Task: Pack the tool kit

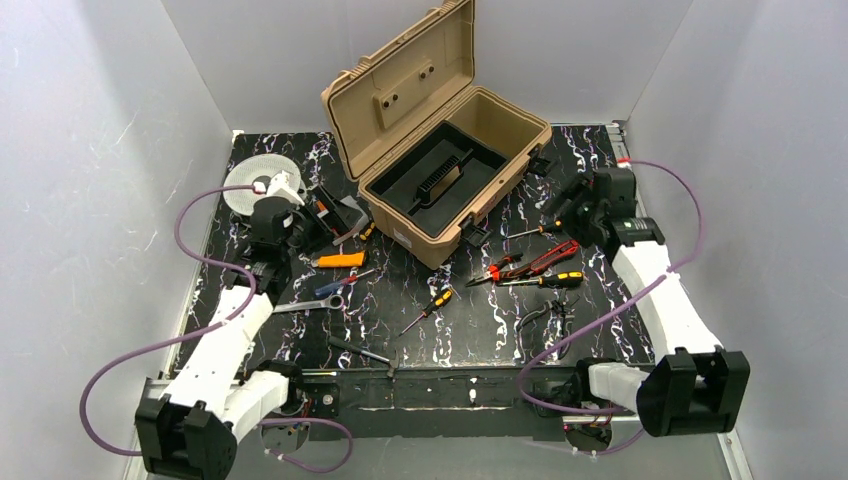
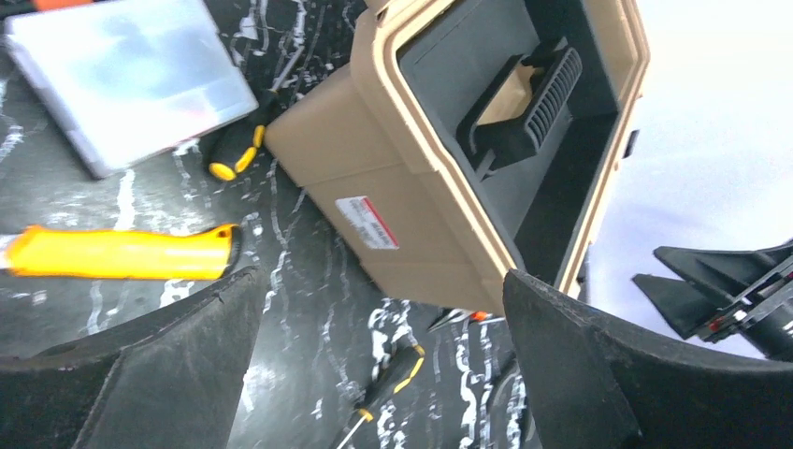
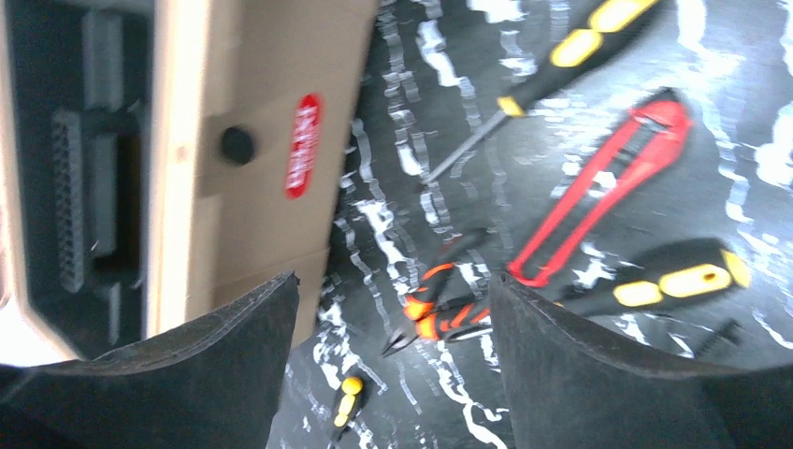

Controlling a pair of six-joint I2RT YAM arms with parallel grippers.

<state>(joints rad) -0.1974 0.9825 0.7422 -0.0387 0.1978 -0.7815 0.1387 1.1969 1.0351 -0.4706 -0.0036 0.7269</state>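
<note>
The toolbox (image 1: 410, 228) sits at the middle of the far edge of the surface (image 1: 470, 330). Its lid (image 1: 400, 90) stands wide open. A black tray (image 1: 480, 155) lies inside it, and no small tools show in the tray.

The small tools lie out on the surface, nearer the front edge than the toolbox. A screwdriver (image 1: 432, 303) lies near the middle. The pliers (image 3: 439, 313) lie toward the right edge, beside a long red tool (image 3: 598, 187).

The left pincer (image 2: 379, 281) is near the left edge, just beside the toolbox. Its fingers (image 2: 168, 365) are spread apart and hold nothing. A yellow tool (image 2: 122, 253) and a clear box (image 2: 131, 79) lie close to it. A white spool (image 1: 255, 185) sits by the far left corner.

The right pincer (image 3: 395, 281) is near the far right corner, above the pliers. Its fingers (image 3: 598, 374) are spread apart too and hold nothing.
</note>
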